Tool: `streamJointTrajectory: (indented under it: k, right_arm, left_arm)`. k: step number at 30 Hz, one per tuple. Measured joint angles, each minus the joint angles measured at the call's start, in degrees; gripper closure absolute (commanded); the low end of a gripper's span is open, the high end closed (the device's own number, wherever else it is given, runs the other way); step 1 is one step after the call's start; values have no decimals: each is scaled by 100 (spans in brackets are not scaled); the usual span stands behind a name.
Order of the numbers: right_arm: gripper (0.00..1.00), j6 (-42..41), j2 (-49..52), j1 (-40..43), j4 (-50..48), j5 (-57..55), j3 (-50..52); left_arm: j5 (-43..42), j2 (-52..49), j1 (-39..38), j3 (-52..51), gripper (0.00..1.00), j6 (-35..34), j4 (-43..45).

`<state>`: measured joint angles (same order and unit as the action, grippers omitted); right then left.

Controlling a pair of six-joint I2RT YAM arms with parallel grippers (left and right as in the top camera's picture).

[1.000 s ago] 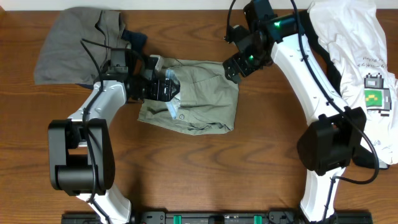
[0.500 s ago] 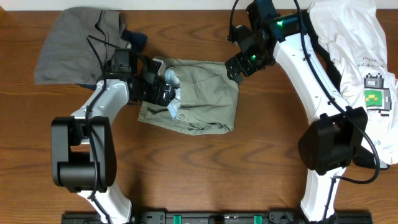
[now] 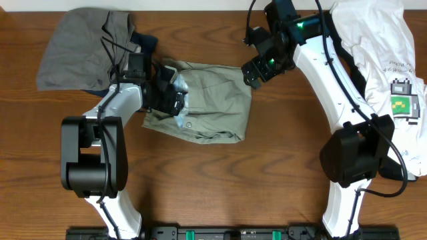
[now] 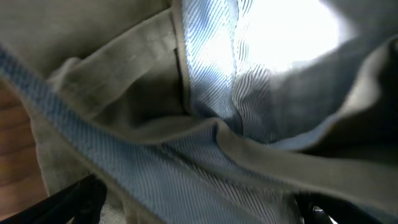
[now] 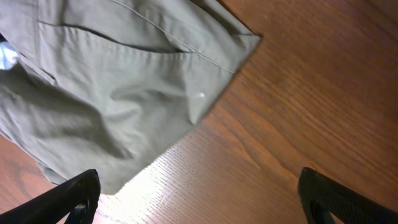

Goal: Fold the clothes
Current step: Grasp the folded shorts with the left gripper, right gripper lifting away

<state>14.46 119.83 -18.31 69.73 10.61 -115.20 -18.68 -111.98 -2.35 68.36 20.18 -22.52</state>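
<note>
Gaping wide, left pincer (image 3: 177,93) and right pincer (image 3: 249,73) flank one pair of khaki shorts (image 3: 215,108).

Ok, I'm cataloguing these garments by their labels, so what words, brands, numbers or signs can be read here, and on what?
White tee: small dark print above its green pixel graphic, too small to read.
Khaki shorts: no text shows in any view.
Nothing else here carries readable text.

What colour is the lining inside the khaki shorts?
The lining is pale blue, finely striped; left wrist view.
</note>
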Motion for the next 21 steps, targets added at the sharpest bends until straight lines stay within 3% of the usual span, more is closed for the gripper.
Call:
streamJointTrajectory:
  k: [5,9,13,19,21]
  right_arm:
    - [1,2,2,0,-13,0,0]
    - [1,2,2,0,-15,0,0]
    - [1,0,2,0,-13,-2,0]
    - [1,2,2,0,-15,-2,0]
    - [1,2,2,0,-15,-2,0]
  left_arm:
    - [520,-103,-2,79,2,68,63]
    - [772,-234,-2,179,21,105,160]
    - [791,-365,-26,315,32,98,201]
    - [702,-568,-122,466,73,63,409]
    - [678,-599,-153,490,79,90,459]
